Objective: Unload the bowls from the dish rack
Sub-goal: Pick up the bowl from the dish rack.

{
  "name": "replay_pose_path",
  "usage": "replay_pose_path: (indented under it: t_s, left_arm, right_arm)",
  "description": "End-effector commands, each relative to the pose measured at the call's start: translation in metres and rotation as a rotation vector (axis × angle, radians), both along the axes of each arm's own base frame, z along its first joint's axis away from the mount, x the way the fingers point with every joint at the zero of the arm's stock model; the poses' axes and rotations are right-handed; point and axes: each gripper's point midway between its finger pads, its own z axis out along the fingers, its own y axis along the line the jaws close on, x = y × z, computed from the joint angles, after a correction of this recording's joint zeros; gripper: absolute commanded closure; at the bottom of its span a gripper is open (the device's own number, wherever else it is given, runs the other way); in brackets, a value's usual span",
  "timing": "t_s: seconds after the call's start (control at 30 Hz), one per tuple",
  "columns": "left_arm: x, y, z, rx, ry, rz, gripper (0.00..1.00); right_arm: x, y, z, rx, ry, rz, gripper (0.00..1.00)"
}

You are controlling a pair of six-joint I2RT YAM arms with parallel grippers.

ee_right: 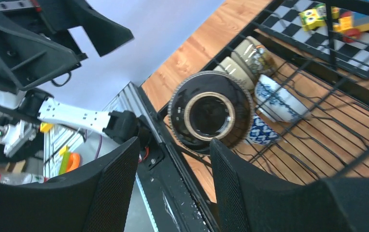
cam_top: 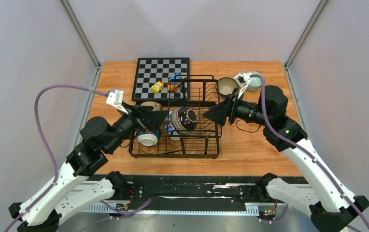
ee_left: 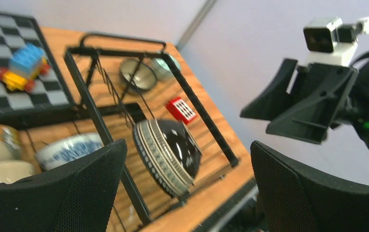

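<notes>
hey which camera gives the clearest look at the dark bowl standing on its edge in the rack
The right wrist view: the dark bowl sits sharp and near centre, its foot ring facing the lens. The left wrist view shows the bowl side-on and slightly blurred. The top view shows it only small.

Desk (cam_top: 250,150): flat top of orange-brown wood grain, rectangular; pale walls on three sides; black strip along the near edge.

Directly upon it:
1. Chessboard (cam_top: 162,77): black and white squares, dark border; lies flat at the far edge, left of centre.
2. Dish rack (cam_top: 175,155): black wire, tall frame, grid floor; stands mid-desk, its far side just beside the chessboard's near edge; contact cannot be told.
3. Beige bowl (cam_top: 226,86): upright, opening upward; far right, just beside the rack's far right corner.
4. Pale green bowl (cam_top: 256,82): just right of the beige bowl, partly hidden; near the far edge.
</notes>
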Motion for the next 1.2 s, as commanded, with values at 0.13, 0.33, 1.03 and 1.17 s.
replay_pose_path:
  t_s: [0.13,0.33,1.03,1.17]
  left_arm:
    - [-0.036,-0.027,-0.015,-0.213,0.128,-0.262,0.05]
    - [-0.023,-0.022,-0.046,-0.248,0.197,-0.185,0.11]
    - [-0.003,-0.023,-0.055,-0.415,0.298,-0.345,0.16]
    - [-0.002,-0.025,-0.064,-0.401,0.340,-0.354,0.17]
  right_arm:
    - [0.006,0.028,-0.009,-0.066,-0.047,0.024,0.44]
    - [0.016,0.035,-0.022,-0.031,-0.016,-0.011,0.45]
    - [0.027,0.046,-0.044,-0.050,0.057,-0.023,0.30]
    - [0.026,0.051,-0.045,-0.036,0.072,-0.004,0.29]
